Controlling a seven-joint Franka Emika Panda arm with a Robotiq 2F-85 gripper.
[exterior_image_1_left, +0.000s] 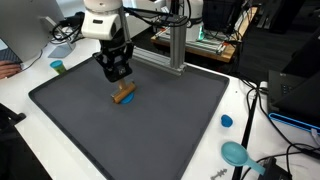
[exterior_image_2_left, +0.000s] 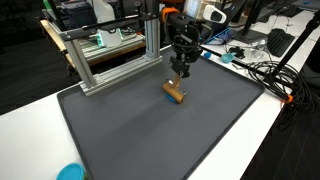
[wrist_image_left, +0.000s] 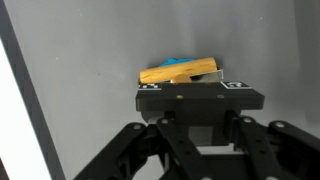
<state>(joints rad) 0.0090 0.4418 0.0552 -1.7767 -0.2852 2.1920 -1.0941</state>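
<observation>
Tool (exterior_image_1_left: 116, 72) holds the roller (exterior_image_1_left: 123, 95); its jaws are part-closed on it. Roller is at the blue dough. Looks like the approach is over imo, next comes rolling the dough.

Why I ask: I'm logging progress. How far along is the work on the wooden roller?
Done, apparently: the gripper has gripped the wooden roller, above the grey mat. In hand: it holds the roller at the blue dough. Left, probably: rolling the dough.
</observation>
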